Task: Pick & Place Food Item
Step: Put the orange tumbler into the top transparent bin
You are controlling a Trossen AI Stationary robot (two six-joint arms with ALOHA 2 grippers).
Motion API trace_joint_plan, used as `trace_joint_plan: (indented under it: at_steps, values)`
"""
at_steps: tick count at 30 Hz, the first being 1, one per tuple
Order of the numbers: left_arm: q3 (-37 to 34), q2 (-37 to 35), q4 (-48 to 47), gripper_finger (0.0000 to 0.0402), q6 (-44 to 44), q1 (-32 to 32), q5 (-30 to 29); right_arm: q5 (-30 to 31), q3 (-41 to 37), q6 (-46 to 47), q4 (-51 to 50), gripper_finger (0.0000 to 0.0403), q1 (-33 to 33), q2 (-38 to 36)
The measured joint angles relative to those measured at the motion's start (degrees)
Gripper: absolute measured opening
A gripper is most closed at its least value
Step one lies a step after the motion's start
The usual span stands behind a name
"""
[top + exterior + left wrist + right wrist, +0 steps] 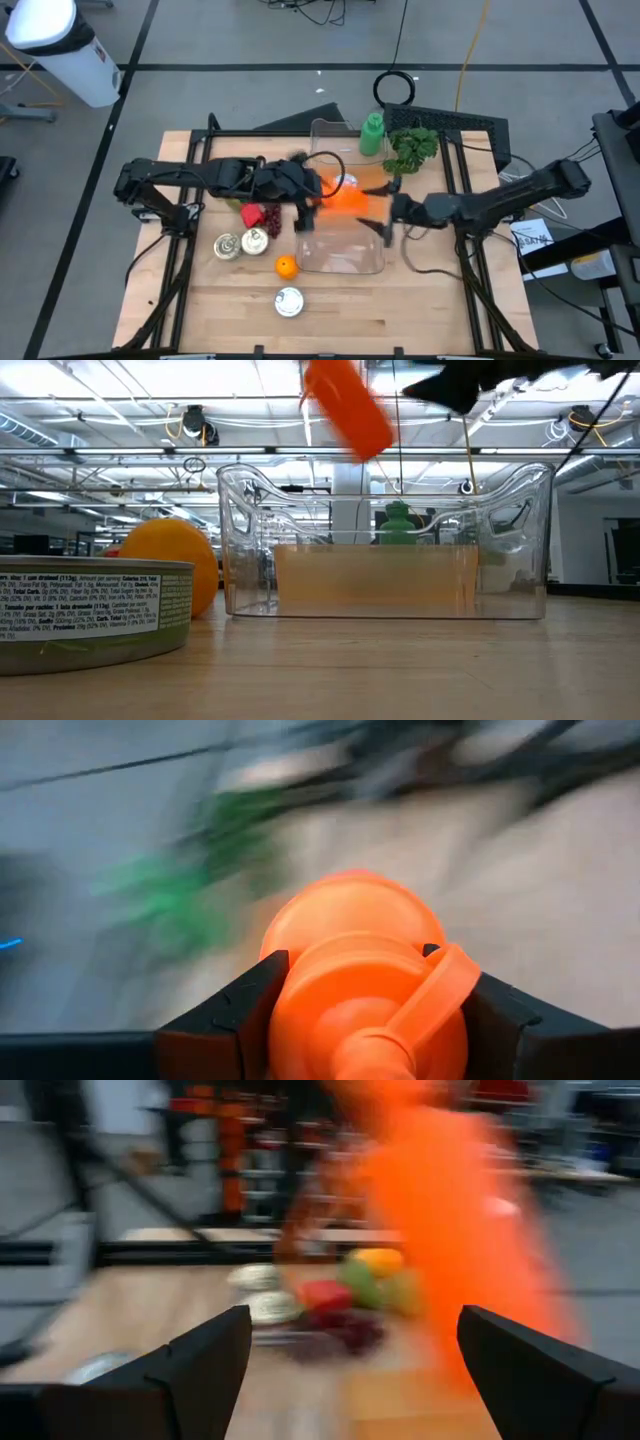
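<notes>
Left jaws are clamped on the orange bottle, one dark finger on each side of its body with the flip cap toward the wrist camera; right jaws stand wide apart, holding nothing. In the high view I see the left gripper carrying the bottle above the clear plastic bin, near the bin's middle. From the low view the bottle hangs tilted, well above the bin's walls and touching nothing, so I judge it is being carried over for a drop into the bin. The side grip leaves the bottle's lower end free, which should let it go down between the walls without the fingers fouling the rim. The right gripper is moving, open, close by the bottle. The other items sit on the table left of the bin: an orange, two cans, a red pepper, grapes. A third can lies nearer the front edge. A green bottle and leafy greens are behind the bin.
</notes>
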Motion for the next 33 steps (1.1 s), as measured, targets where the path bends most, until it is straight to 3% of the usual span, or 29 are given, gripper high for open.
trace_joint_plan:
  at_steps: [3,6,12,20,29,33]
  values:
    - [0.12,-1.16,1.85,0.0214,1.59,2.89,-6.37,-1.18,-0.11,2.34,-8.96,0.0338,1.31,-6.29]
    - [0.07,-1.87,0.61,0.0214,0.45,5.98,-6.84,0.24,-0.52,3.75,-12.35,0.0338,2.21,-10.09]
    - [0.12,-0.61,4.08,0.0214,-1.08,15.29,1.50,0.31,-3.85,2.32,-8.86,0.0337,2.70,-10.49]
    - [0.05,6.30,5.96,0.0214,-1.48,25.59,11.75,0.20,-8.22,-1.00,-0.61,0.0337,2.58,-9.33]
    - [0.07,13.34,5.75,0.0214,-6.31,33.62,21.28,0.26,-11.11,-1.14,4.73,0.0336,2.22,-9.34]
    - [0.05,16.00,5.35,0.0214,-7.83,34.78,22.15,0.29,-11.76,-1.14,5.37,0.0336,1.64,-9.33]
